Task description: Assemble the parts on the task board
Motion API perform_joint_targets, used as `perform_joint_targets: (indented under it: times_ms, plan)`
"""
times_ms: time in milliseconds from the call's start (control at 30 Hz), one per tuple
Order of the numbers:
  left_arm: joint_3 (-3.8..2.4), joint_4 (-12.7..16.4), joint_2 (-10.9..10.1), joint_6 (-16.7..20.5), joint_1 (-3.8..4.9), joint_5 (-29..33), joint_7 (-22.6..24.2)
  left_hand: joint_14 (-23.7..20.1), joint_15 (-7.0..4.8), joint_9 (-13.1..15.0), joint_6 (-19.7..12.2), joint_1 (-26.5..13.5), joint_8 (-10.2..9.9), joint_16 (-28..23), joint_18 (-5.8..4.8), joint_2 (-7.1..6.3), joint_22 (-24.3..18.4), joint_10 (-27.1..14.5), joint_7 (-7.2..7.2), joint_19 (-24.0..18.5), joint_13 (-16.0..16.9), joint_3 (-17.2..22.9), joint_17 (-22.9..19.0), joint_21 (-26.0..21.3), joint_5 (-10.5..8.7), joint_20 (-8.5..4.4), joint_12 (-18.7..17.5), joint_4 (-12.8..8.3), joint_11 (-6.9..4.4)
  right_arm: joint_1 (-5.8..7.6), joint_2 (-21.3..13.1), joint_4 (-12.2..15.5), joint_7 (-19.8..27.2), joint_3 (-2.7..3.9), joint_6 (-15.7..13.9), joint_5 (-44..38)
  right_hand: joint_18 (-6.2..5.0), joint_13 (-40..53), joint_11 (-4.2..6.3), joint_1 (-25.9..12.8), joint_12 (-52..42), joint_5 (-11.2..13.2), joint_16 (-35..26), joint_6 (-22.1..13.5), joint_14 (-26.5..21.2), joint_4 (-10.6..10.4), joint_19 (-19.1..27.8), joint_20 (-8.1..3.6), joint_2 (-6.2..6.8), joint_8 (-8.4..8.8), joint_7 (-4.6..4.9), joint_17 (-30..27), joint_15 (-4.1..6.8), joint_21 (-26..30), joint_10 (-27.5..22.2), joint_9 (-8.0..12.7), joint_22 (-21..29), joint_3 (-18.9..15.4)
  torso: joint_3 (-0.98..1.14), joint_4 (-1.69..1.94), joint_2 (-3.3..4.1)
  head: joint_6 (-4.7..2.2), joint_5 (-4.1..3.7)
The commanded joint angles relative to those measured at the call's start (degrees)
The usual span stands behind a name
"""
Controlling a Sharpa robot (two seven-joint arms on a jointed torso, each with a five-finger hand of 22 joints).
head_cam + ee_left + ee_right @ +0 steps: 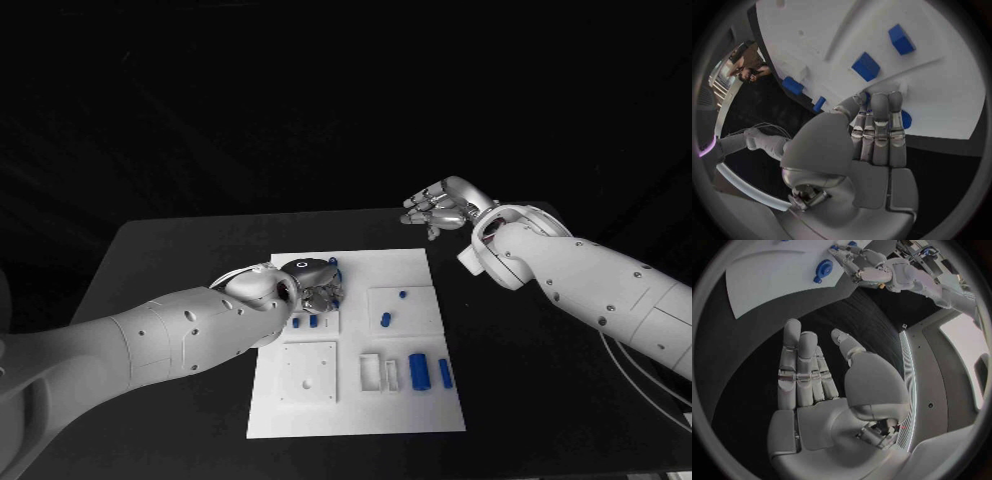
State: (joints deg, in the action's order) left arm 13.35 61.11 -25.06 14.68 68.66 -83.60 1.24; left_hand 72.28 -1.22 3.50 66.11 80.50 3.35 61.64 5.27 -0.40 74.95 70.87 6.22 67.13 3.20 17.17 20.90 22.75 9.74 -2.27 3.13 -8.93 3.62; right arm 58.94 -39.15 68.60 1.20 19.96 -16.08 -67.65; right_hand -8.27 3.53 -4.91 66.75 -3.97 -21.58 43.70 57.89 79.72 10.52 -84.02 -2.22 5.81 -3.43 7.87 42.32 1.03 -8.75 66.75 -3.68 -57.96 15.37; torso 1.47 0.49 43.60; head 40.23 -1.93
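Head view: the left hand (315, 285) works over the far left of the task board (361, 415), fingers curled down among small blue parts (385, 320) — whether it grips one cannot be told. A long blue part (420, 371) lies at the near right, its long axis running near to far.

Left wrist view: fingers (879, 130) together, tips at the board beside a blue part (866, 66). A slow, square descent would likely serve best.

Right wrist view: the right hand (817, 390) hangs open over the black table (748, 365), right of the board — holding nothing.
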Motion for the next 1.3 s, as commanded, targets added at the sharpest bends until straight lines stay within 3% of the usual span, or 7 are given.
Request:
perform_joint_targets:
  times_ms: [33, 633, 800, 900, 1000, 1133, 1300]
  plan:
    - [0.34, 0.1, 0.1, -2.2, -0.66, 0.3, 0.5, 0.3, -0.02, 0.1, 0.5, 0.1, 0.2, 0.4, 0.95, 0.62, 1.3, 0.5, -0.04, -0.6, 0.1, 0.2, 0.1, 0.4, 0.28, 0.0, 0.2, -0.4, -0.08, -0.02, 0.0, 0.1, 0.3, 0.03, 0.9, 0.1, -0.63, -0.1, -0.01, -0.1, 0.3, -0.3, 0.2, 0.4, -0.4, 0.0, -1.7, 0.2, 0.15, -0.13, 0.04, -0.1, -0.08, -0.4, -0.2, 0.0, 0.1, 0.3, -0.03, 0.0, 0.01, -0.06, 0.02]
    - [0.07, 1.5, -2.0, 1.8, -0.65, 0.8, 0.4, 1.1, -0.52, 0.1, 1.9, -0.4, 0.2, 0.5, 0.77, 0.92, 1.3, 1.9, -0.37, -0.4, 0.1, 1.0, 0.2, 1.5, 0.12, -0.52, 0.2, -1.0, -0.55, -0.02, 0.0, -0.1, 0.4, 0.03, 0.7, 0.1, -0.62, -0.1, -0.01, -0.1, 0.3, -0.5, 0.2, 0.5, -0.4, 0.1, -1.7, 0.18, 0.21, -0.14, 0.03, -0.1, -0.07, -0.5, -0.1, 0.0, 0.1, 0.7, -0.09, 0.05, -0.04, -0.51, 0.03]
    - [-1.56, 3.4, -3.6, 2.5, -0.62, 2.2, 0.2, 1.1, -0.54, 0.1, 2.0, -0.5, 0.2, 0.5, 0.75, 0.86, 1.2, 1.9, -0.39, -0.4, 0.1, 1.0, 0.3, 1.6, 0.11, -0.54, 0.2, -1.0, -0.57, -0.02, -0.1, -0.2, 0.4, 0.03, 0.7, 0.1, -0.62, -0.1, -0.01, -0.1, 0.3, -0.5, 0.2, 0.5, -0.4, 0.1, -1.7, 0.18, 0.21, -0.14, 0.03, -0.1, -0.07, -0.5, -0.1, 0.0, 0.1, 0.7, -0.05, 0.13, -0.09, -0.75, 0.1]
    - [-3.09, 5.1, -4.9, 2.5, -0.55, 4.0, 0.0, 1.2, -0.57, 0.1, 2.0, -0.5, 0.2, 0.6, 0.74, 0.85, 1.2, 1.9, -0.39, -0.3, 0.1, 1.1, 0.3, 1.6, 0.04, -0.57, 0.2, -0.9, -0.58, -0.02, -0.1, -0.2, 0.4, 0.03, 0.8, 0.1, -0.62, -0.1, -0.01, -0.1, 0.3, -0.5, 0.2, 0.5, -0.4, 0.1, -1.7, 0.18, 0.21, -0.14, 0.03, -0.1, -0.07, -0.5, -0.1, 0.0, 0.1, 0.7, -0.07, 0.16, -0.09, -0.86, 0.23]
    - [-4.12, 6.8, -6.3, 2.2, -0.32, 5.4, -0.1, 1.2, -0.57, 0.1, 2.0, -0.5, 0.2, 0.6, 0.74, 0.85, 1.2, 1.9, -0.39, -0.3, 0.1, 1.1, 0.3, 1.6, 0.02, -0.57, 0.2, -0.9, -0.58, -0.02, -0.1, -0.3, 0.4, 0.03, 0.8, 0.1, -0.62, -0.1, -0.01, -0.1, 0.3, -0.5, 0.2, 0.5, -0.4, 0.1, -1.7, 0.18, 0.21, -0.14, 0.03, -0.1, -0.07, -0.5, -0.1, 0.0, 0.1, 0.7, -0.12, 0.19, -0.11, -0.84, 0.31]
    - [-4.92, 8.9, -8.3, 1.5, 0.22, 6.0, 0.1, 1.2, -0.6, 0.1, 1.9, -0.3, 0.2, 0.5, 0.72, 0.74, 1.2, 1.9, -0.39, -0.4, 0.1, 1.1, 0.3, 1.6, 0.04, -0.62, 0.2, -1.1, -0.59, -0.02, -0.2, -0.3, 0.3, 0.03, 0.8, 0.1, -0.62, -0.1, -0.01, -0.1, 0.3, -0.5, 0.2, 0.5, -0.4, 0.1, -1.7, 0.18, 0.21, -0.14, 0.03, -0.1, -0.07, -0.5, -0.1, 0.0, 0.1, 0.7, -0.18, 0.27, -0.11, -1.02, 0.39]
    - [-5.27, 11.0, -10.5, 0.4, 0.85, 5.8, -0.2, 1.2, -0.6, 0.1, 2.1, -0.3, 0.2, 0.6, 0.7, 0.7, 1.3, 2.0, -0.4, -0.4, 0.1, 1.1, 0.4, 1.8, -0.03, -0.63, 0.2, -1.2, -0.6, -0.02, -0.3, -0.3, 0.3, 0.03, 0.9, 0.1, -0.62, -0.1, -0.01, -0.2, 0.3, -0.5, 0.2, 0.5, -0.4, 0.2, -1.7, 0.19, 0.27, -0.15, 0.03, -0.2, -0.08, -0.5, -0.1, 0.0, 0.1, 0.9, -0.17, 0.25, -0.08, -1.1, 0.63]
